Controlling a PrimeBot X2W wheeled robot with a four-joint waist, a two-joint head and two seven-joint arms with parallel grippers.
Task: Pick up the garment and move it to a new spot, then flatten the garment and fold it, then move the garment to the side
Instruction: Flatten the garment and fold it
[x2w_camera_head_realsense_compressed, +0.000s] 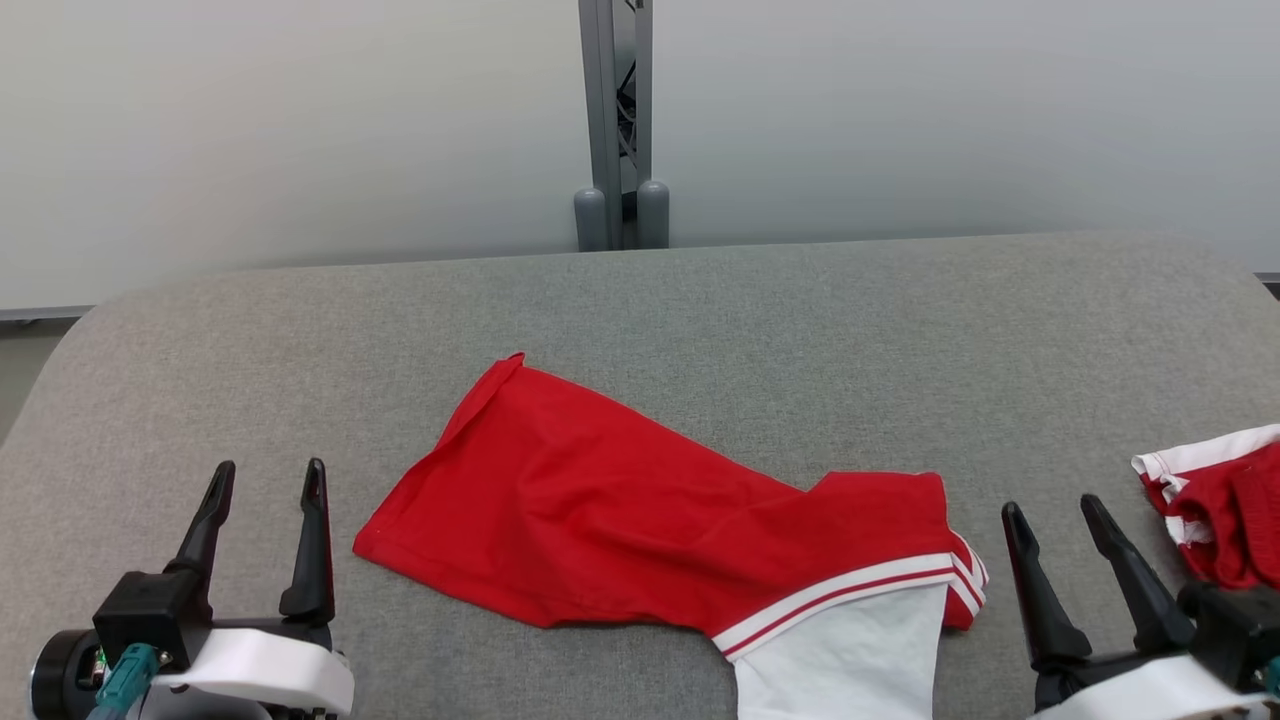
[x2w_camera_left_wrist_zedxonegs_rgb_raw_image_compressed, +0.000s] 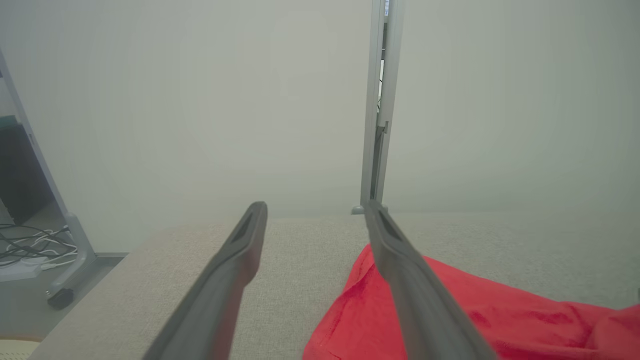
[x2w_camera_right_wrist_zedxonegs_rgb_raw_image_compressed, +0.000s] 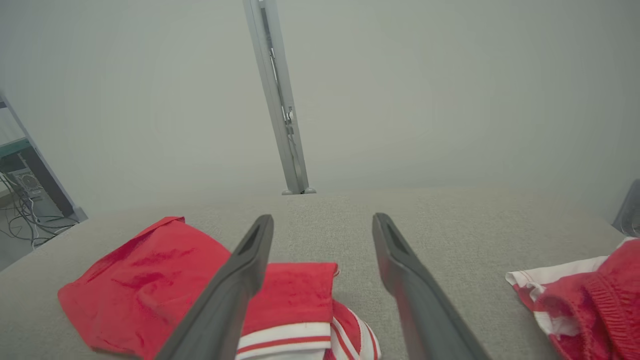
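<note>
Left hand (x2w_camera_head_realsense_compressed: 271, 464) sits at the near left of the grey worktop (x2w_camera_head_realsense_compressed: 800, 330), both dark fingers spread wide and nothing between them. Over on the near right, the right hand (x2w_camera_head_realsense_compressed: 1049, 503) is the same story: fingers wide apart, gripping nothing, tips pointing away from the robot. Between the two lies the garment (x2w_camera_head_realsense_compressed: 600, 500), red, spread loosely across the middle of the worktop with soft creases running through it. Its far left corner is turned up in a small fold. At its near right end there is a white-and-red striped band, and a white panel runs off the bottom edge of the head view. Neither hand touches it; the left wrist view has the red cloth just to the right of that hand's fingers. A second red and white garment (x2w_camera_head_realsense_compressed: 1220, 510) lies bunched at the right edge, just beside the right hand. Behind the worktop, a grey post (x2w_camera_head_realsense_compressed: 615, 120) stands against a pale wall.
</note>
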